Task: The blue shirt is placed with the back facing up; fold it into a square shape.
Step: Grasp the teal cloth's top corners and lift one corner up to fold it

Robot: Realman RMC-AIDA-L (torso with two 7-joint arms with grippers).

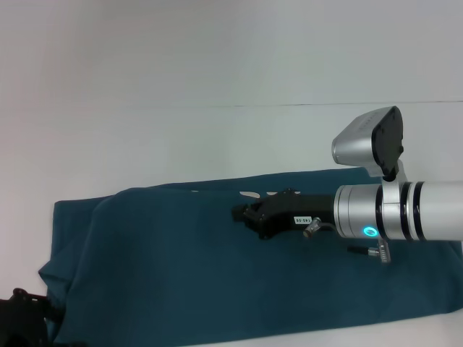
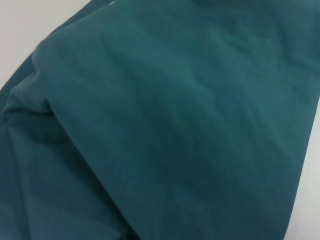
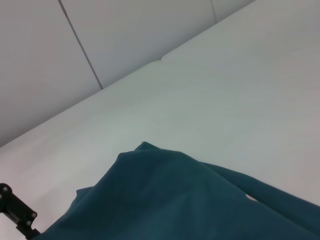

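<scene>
The blue shirt [image 1: 181,275] lies as a long folded band across the white table, with a bit of white print [image 1: 252,194] showing at its far edge. My right gripper [image 1: 244,215] reaches in from the right and sits low over the middle of the shirt, near that far edge. My left gripper [image 1: 20,322] is at the near left corner, beside the shirt's left end. Wrinkled teal fabric [image 2: 165,130] fills the left wrist view. In the right wrist view, the shirt [image 3: 170,200] rises to a small peak.
The white table [image 1: 217,137] stretches bare behind the shirt up to a seam line. A strip of table [image 1: 405,329] shows along the near right edge. A black jointed part [image 3: 17,212] sticks into the right wrist view's corner.
</scene>
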